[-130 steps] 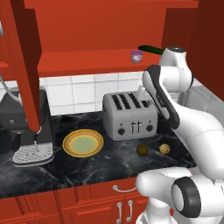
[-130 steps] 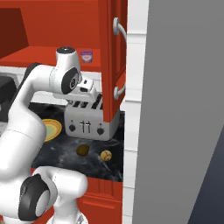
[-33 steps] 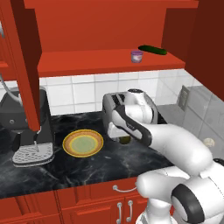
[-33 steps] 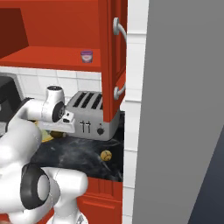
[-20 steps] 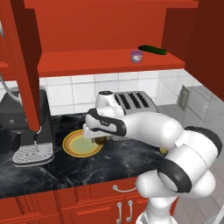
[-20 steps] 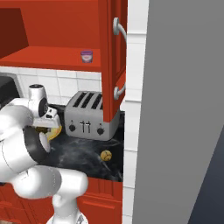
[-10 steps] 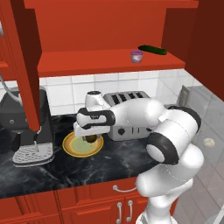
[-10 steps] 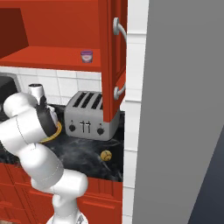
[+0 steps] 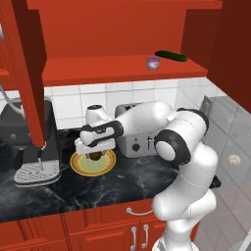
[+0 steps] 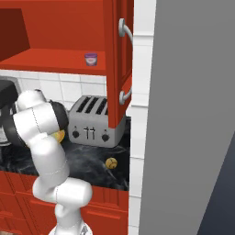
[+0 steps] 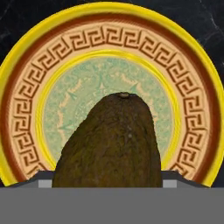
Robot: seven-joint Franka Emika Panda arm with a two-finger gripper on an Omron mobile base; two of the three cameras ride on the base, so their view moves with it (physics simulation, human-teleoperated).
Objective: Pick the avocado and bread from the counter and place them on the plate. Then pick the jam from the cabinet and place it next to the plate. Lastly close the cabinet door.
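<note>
Arm swung left; gripper (image 9: 94, 153) now over plate (image 9: 81, 168), jaws clamping avocado (image 11: 109, 142); fingertips visible either side of fruit.

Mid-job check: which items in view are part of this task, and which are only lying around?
Job items: avocado held in the gripper over the plate; bread on the counter; jam in the cabinet; cabinet door, open.

Bystanders: toaster; coffee machine; long green vegetable.

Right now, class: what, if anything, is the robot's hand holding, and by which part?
The hand holds the avocado over the plate, gripped by its two sides, stem end pointing away from the hand.
</note>
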